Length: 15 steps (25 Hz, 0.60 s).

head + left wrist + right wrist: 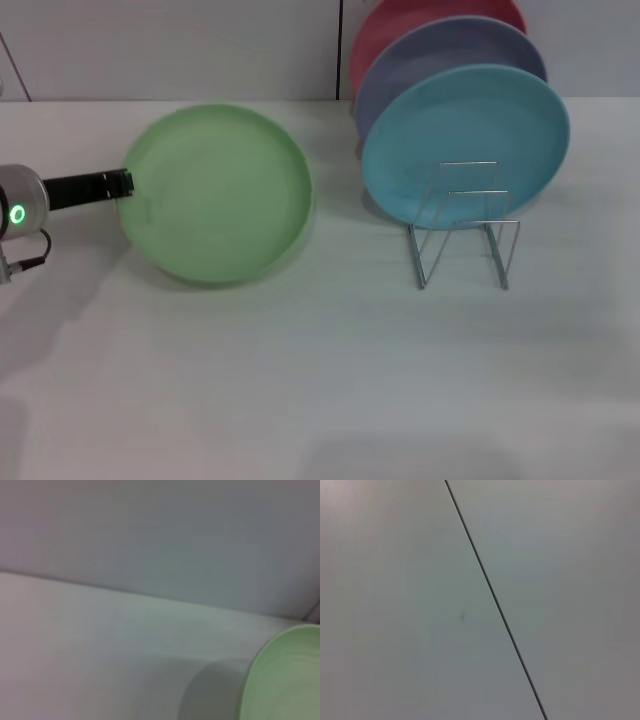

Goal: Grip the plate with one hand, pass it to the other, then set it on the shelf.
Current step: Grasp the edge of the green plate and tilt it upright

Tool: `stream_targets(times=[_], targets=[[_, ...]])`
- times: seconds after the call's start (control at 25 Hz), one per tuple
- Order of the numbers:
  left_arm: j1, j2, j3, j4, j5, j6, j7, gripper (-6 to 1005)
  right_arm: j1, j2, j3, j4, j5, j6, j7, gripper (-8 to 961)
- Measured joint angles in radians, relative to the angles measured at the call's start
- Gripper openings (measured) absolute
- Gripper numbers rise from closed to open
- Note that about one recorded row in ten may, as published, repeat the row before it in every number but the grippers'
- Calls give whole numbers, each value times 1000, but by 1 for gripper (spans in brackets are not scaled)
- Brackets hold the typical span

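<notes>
The wire shelf stands on the white table. Left of it, the green plate is tilted, its far-left rim pinched by the left gripper. The blue plate leans in the shelf's rear loops.

Four plates — green at left, blue, lavender and pink at right — one rack, one gripper.
</notes>
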Motion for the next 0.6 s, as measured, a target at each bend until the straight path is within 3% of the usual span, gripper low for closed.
stream_targets(times=[0.32,0.6], targets=[[9,-2,9,2,-13,141,0,39,6,0,0,-6,0,20,0,491],[54,-1,89,3,-60,324,13,40,10,0,0,-6,0,24,-1,491]])
